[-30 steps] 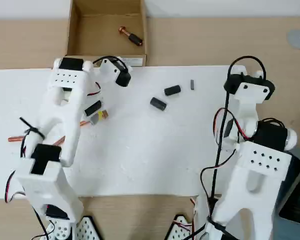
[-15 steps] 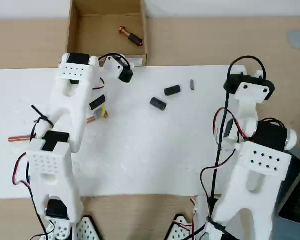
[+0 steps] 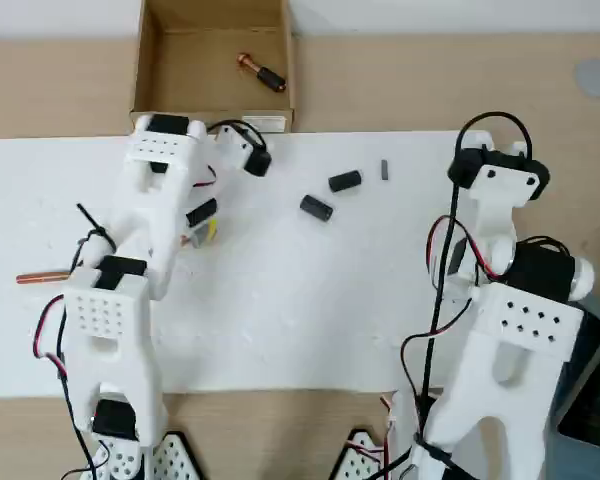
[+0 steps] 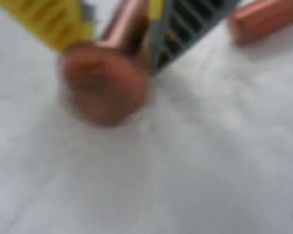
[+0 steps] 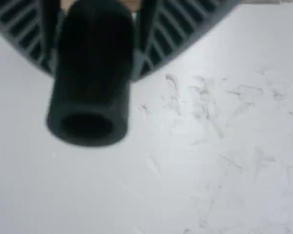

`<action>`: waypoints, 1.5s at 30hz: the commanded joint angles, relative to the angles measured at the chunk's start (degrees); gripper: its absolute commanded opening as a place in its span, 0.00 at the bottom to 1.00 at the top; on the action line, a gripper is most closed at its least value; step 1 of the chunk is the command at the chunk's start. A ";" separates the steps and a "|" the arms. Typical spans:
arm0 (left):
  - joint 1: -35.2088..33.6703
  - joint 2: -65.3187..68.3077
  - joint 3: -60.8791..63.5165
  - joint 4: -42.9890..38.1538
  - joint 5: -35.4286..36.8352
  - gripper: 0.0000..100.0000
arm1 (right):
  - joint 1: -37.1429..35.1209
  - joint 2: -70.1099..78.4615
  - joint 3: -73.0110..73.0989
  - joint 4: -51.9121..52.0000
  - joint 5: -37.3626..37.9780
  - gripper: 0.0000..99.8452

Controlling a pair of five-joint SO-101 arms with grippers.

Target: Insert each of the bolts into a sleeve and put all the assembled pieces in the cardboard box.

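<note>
Worktop: white sheet. Cardboard box at far left, one assembled piece inside. Left tool clamped on a copper bolt, low over the sheet's left side. Right tool pinching a black sleeve at the right, open bore showing. Two loose sleeves lie mid-sheet. Spare bolt at left edge. Bolt likely rigid, smooth, slippery: hold the shank. Sleeve probably light, stiff: grip its flanks.

From above, the left arm is hiding most of its bolt, which is showing blurred close up; a copper rod, perhaps another bolt, is running off the edge.
</note>
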 commanded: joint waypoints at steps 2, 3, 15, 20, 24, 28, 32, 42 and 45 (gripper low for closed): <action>0.88 0.84 -1.93 -0.88 -0.26 0.01 | 0.31 -1.63 0.04 -0.79 -0.18 0.01; 0.97 0.75 -1.93 -0.79 -0.18 0.01 | 0.31 -1.63 0.04 -0.79 -0.09 0.01; 1.05 -8.22 -12.75 10.46 5.45 0.01 | 0.22 -6.73 -1.63 -0.70 0.00 0.01; 3.87 -20.53 -10.64 12.66 10.90 0.01 | 0.22 -11.91 -1.36 -0.09 5.27 0.01; 7.38 -32.48 -2.46 12.66 23.47 0.01 | 0.31 -16.13 -1.36 0.97 7.47 0.01; 10.46 -44.18 7.91 12.66 27.08 0.00 | 0.31 -20.00 -1.27 0.00 7.47 0.01; 11.60 -54.46 18.11 10.20 31.03 0.00 | 0.31 -22.64 2.07 -4.04 7.30 0.01; 10.46 -79.16 45.45 -7.47 45.27 0.00 | -0.66 -30.64 15.08 -14.59 2.64 0.01; 10.46 -85.93 53.89 -13.01 47.82 0.00 | -4.18 -33.01 18.95 -16.00 0.79 0.01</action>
